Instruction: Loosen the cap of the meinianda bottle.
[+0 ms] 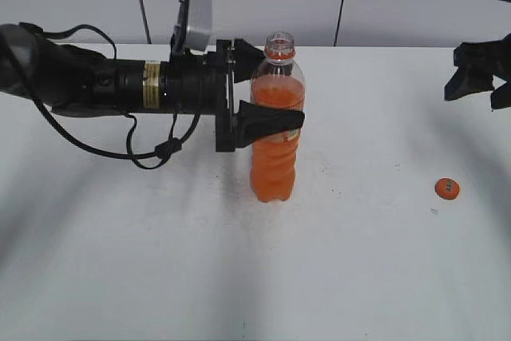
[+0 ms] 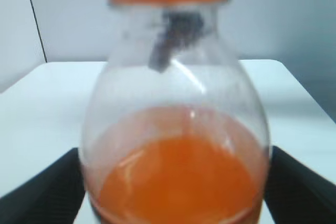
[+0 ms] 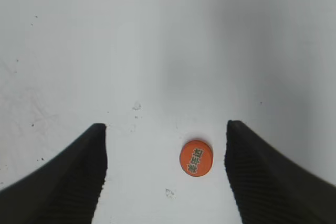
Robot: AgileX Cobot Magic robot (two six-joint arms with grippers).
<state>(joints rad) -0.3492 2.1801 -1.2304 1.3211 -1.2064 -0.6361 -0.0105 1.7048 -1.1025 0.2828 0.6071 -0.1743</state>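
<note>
The meinianda bottle (image 1: 275, 167) stands upright mid-table, clear with orange drink and an orange neck ring, and its mouth is open with no cap on it. My left gripper (image 1: 271, 89) is open around the bottle's upper body from the left. In the left wrist view the bottle (image 2: 176, 129) fills the frame between the jaws (image 2: 176, 195). The cap (image 1: 447, 188), small, round and orange, lies flat on the table at the right. My right gripper (image 1: 479, 77) hangs open and empty above it. In the right wrist view the cap (image 3: 196, 157) shows on the table between the open fingers (image 3: 165, 174).
The white table (image 1: 120, 261) runs to a pale wall at the back. The left arm (image 1: 96, 81) lies horizontally across the left side, with a cable loop (image 1: 160, 149) hanging under it.
</note>
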